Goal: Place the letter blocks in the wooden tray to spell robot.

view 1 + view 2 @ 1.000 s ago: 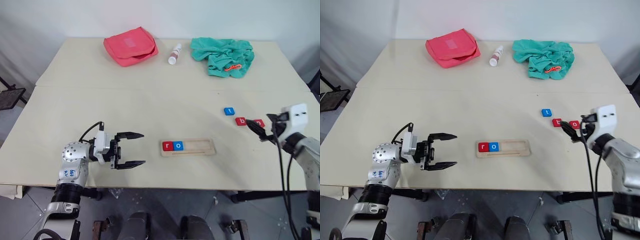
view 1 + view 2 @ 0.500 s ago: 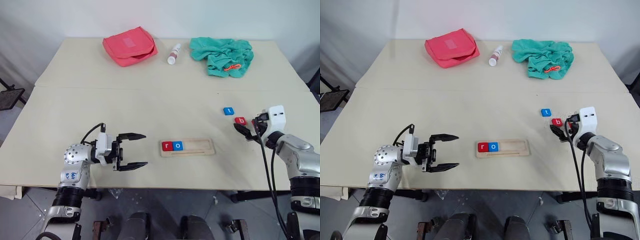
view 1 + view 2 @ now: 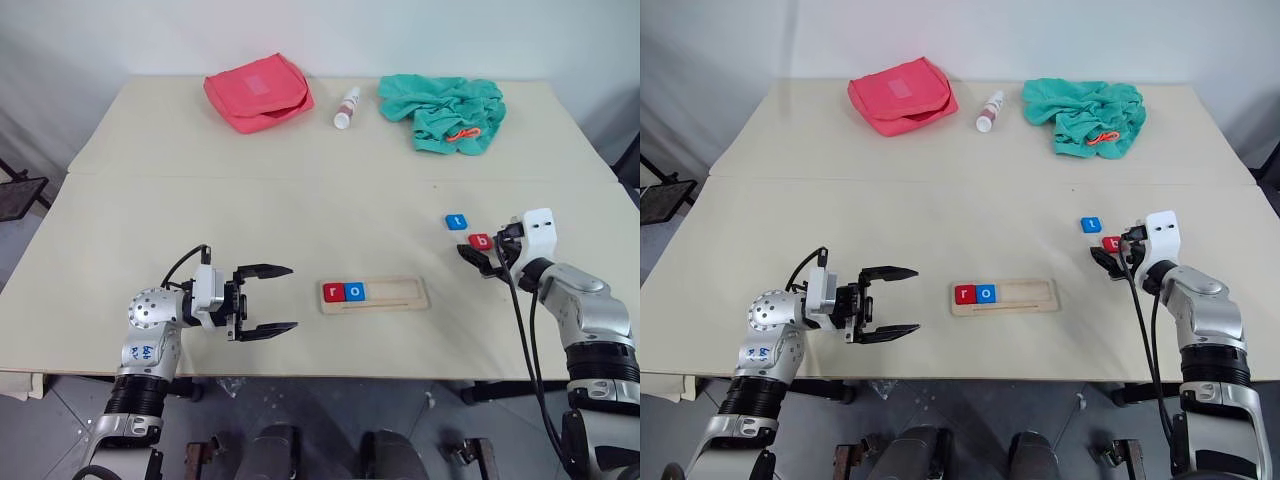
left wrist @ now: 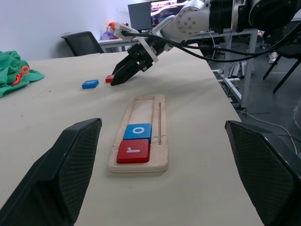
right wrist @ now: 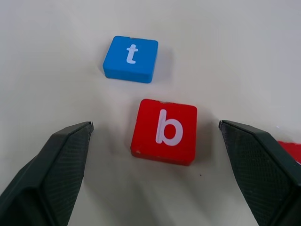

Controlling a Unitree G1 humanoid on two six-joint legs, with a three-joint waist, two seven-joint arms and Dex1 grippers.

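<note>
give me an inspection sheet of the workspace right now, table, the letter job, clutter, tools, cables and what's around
Surface: pale table, two boards joined by a seam.
Job's things: wooden tray holds red r block and blue o block at its left end, rest of groove free. Blue t block and red b block lie loose on the table; edge of another red block beside b.
Clutter: red pouch, small white bottle, green cloth along the far edge.
Tools: left tool open, holds nothing, left of the tray; right tool open, b block between its fingers, not gripped.
Cables: black cable along the right arm.
Surroundings: office chair, monitor.
</note>
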